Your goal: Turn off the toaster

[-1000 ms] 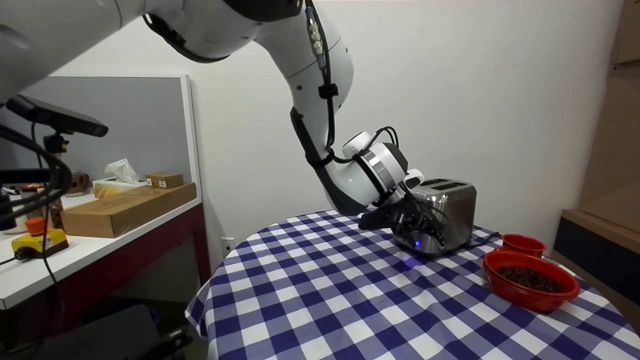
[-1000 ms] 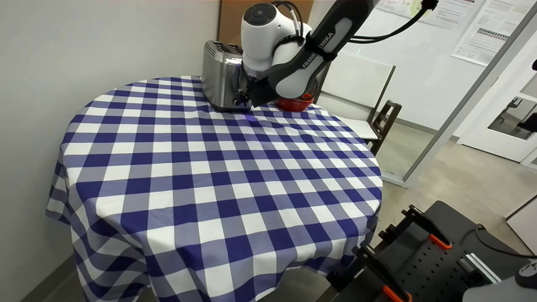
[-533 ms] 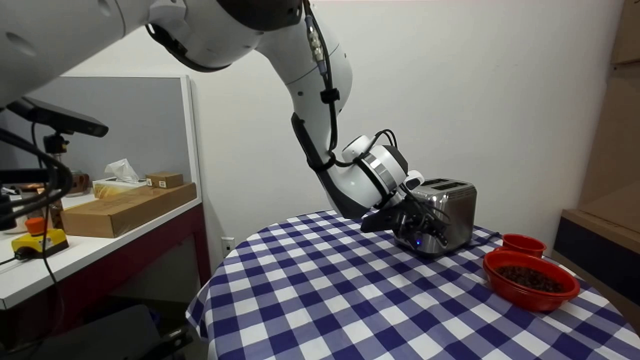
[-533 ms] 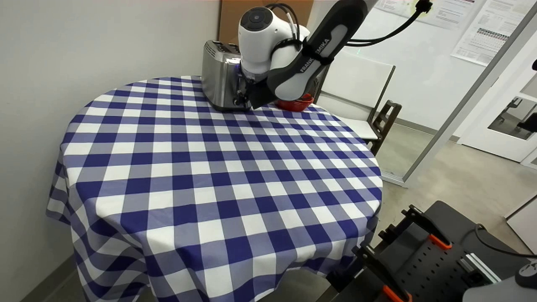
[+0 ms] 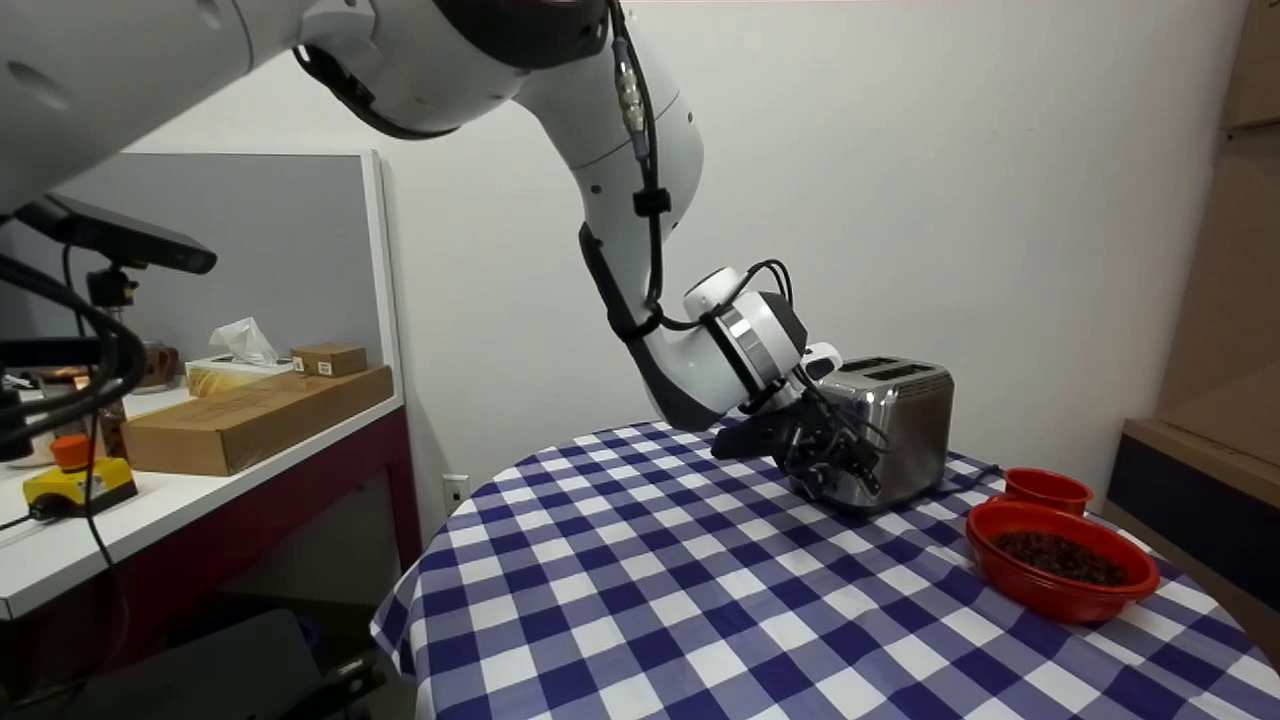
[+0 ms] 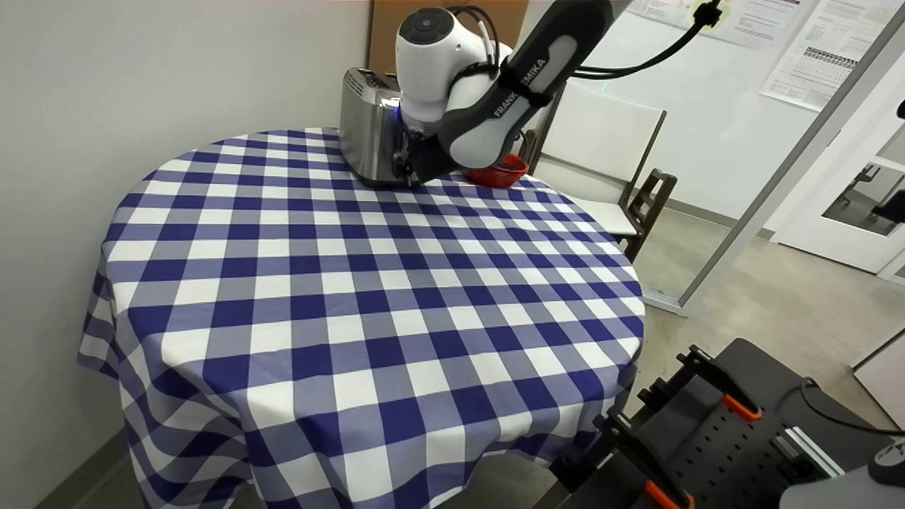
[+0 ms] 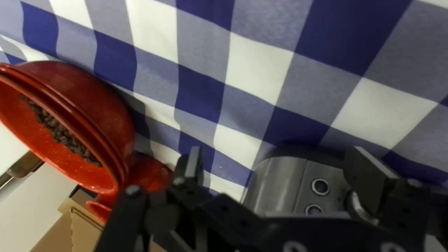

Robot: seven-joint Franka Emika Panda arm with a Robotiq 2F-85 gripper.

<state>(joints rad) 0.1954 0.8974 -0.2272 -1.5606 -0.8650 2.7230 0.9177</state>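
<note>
By the wall (image 6: 212, 63), on a round table (image 6: 339, 304) dressed in blue-and-white checked cloth (image 5: 640, 610): one toaster (image 5: 918, 440), shiny silver metal, boxy, rounded at the top edges, dark at the base, standing upright. Control end, per the wrist view: two round buttons (image 7: 320, 187) in a row, with a curved-edged part (image 7: 357, 204), probably a knob, mostly hidden behind one finger (image 7: 367, 178). Whether either button is lit: not clear. Item: one claw (image 7: 276, 154), black, its fingers spread well apart, nothing gripped; in both exterior views it stands at the toaster's control end, touching or just short of it, which of the two cannot be told. Item: one red bowl (image 7: 105, 101) of dark, bean-like contents (image 7: 59, 131), with a red cup (image 5: 1055, 503) just beside it, both apart from the toaster and seemingly outside the task. Step in hand, by judgement: the press is done; no finger is seen resting on a button. Next move called for, by judgement: the claw backed away from the toaster and lifted clear, gently enough that the toaster does not slide. Which button switches it off: not legible.
</note>
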